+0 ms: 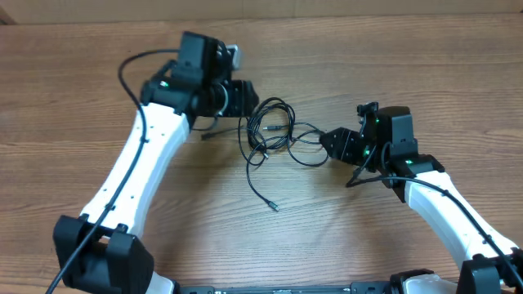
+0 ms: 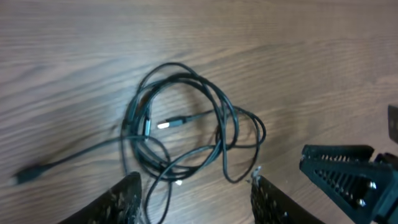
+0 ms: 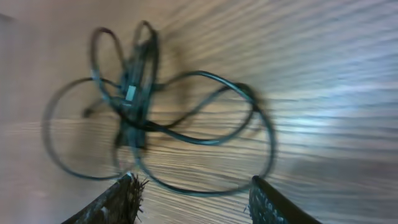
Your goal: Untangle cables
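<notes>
The cables lie as a loose tangle of thin black loops on the wooden table between my two arms. One tail with a small plug trails toward the front. My left gripper hovers at the tangle's upper left edge. In its wrist view the left gripper is open, and a strand of the cables runs down between the fingers without being pinched. My right gripper is at the tangle's right edge. In the blurred right wrist view the right gripper is open and a loop of the cables crosses just beyond the fingertips.
A short cable end pokes out under the left arm. The right gripper's ribbed finger shows at the right edge of the left wrist view. Bare wooden table surrounds the tangle.
</notes>
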Robot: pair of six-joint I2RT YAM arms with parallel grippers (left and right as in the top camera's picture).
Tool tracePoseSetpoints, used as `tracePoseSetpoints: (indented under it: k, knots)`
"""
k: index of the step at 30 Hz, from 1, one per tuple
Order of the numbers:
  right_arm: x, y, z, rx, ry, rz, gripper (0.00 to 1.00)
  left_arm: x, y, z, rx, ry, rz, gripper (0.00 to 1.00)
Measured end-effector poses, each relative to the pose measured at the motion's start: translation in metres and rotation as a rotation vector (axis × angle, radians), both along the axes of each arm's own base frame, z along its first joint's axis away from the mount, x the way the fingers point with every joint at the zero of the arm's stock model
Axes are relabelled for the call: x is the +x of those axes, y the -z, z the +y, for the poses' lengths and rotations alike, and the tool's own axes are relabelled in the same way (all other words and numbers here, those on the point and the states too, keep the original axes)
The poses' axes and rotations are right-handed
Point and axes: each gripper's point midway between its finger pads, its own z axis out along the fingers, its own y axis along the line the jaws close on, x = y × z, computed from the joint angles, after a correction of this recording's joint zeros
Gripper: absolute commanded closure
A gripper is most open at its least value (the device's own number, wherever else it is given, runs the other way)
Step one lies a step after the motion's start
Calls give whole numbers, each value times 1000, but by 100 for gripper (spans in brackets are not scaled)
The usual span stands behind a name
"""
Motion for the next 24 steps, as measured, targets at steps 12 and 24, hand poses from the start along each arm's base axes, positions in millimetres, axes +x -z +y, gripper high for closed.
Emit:
tracePoseSetpoints:
  k: [12,24]
  knots:
    - [-3,11,-14,-107,-2,1,37,-9,35,-73,-96,75,-42,46]
    - [33,-29,2,-106,-104,-287,28,-32,118,-34,105,-174,266,51]
